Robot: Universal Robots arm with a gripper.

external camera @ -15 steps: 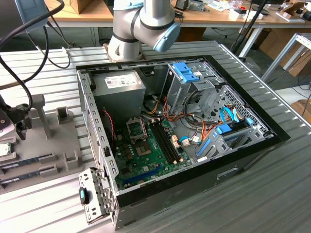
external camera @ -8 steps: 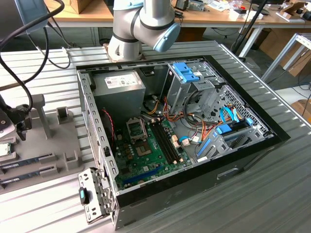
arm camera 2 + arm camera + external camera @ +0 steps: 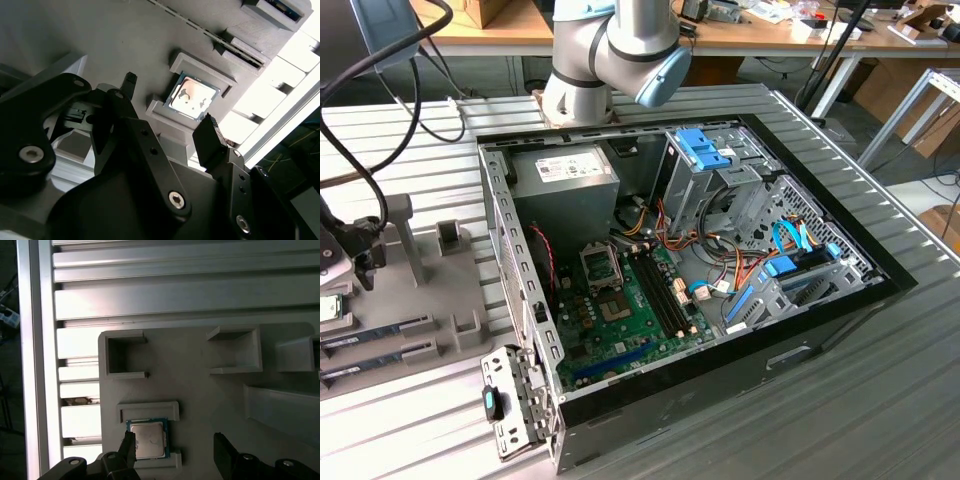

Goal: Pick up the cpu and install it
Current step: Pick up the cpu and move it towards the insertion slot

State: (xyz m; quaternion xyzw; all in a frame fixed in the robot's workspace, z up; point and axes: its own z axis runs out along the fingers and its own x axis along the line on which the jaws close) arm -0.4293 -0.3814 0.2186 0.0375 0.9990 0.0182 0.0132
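The cpu, a silver-topped square chip with a green rim, lies flat in a grey holder on the ribbed table. It also shows in the second wrist view and at the exterior view's far left edge. My gripper hangs just above it, open, with nothing held. One black fingertip is over the chip's edge and the other stands well off to its side. In the second wrist view the gripper frames the chip between both fingertips. The empty metal-framed socket sits on the green motherboard.
An open computer case fills the middle of the table, with a power supply, drive cage and loose cables. Memory sticks lie in the grey fixture near the cpu. A loose metal bracket leans at the case's front corner.
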